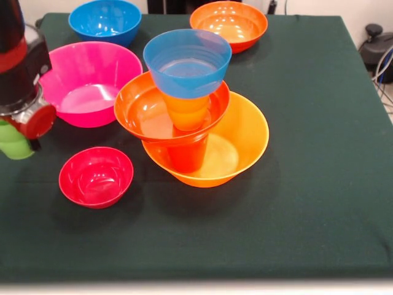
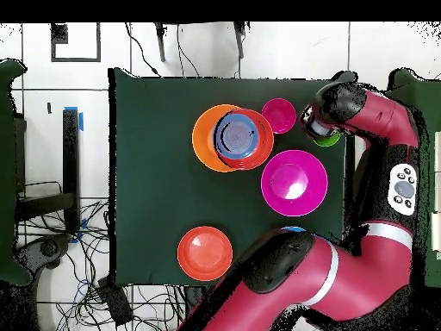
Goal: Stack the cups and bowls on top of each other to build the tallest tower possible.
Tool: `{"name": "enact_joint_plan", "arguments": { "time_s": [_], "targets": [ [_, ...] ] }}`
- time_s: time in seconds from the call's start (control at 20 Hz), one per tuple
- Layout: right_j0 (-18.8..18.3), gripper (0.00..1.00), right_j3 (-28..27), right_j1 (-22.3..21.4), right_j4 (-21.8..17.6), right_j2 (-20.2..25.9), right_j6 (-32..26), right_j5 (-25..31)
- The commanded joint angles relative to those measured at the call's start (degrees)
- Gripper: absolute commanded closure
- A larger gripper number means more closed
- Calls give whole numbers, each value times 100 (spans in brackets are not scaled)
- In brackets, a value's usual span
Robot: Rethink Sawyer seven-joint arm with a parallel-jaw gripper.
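The tower stands mid-table: a wide orange bowl (image 1: 242, 138) at the base holds a red-orange cup (image 1: 187, 155). On that rests a red-orange bowl (image 1: 138, 110), then an orange cup (image 1: 187, 112), with a blue bowl (image 1: 187, 61) on top. From above the tower (image 2: 231, 138) shows as nested rings. At the left edge my gripper (image 1: 18, 144) is shut on a light green cup (image 1: 11, 144), beside the pink bowl (image 1: 89, 80). In the overhead view the gripper (image 2: 323, 134) hides most of the green cup (image 2: 328, 140).
A small crimson bowl (image 1: 95, 176) sits in front of the pink bowl. A second blue bowl (image 1: 104, 21) and an orange-red bowl (image 1: 228, 24) stand at the far edge. My arm (image 2: 379, 121) reaches along the table's right side in the overhead view.
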Motion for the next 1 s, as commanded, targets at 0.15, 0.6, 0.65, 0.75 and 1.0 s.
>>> {"name": "enact_joint_plan", "arguments": {
  "time_s": [0.15, 0.6, 0.65, 0.75, 1.0],
  "targets": [
    [435, 100, -407, -310, -211, 459, -1620, 1298],
    [690, 100, -735, -306, -130, 514, -1308, 1704],
    [715, 100, -761, -313, -121, 509, -1289, 1733],
    [768, 100, -835, -323, -107, 500, -1244, 1821],
    [884, 100, -992, -348, -98, 460, -1144, 2040]
  ]
}}
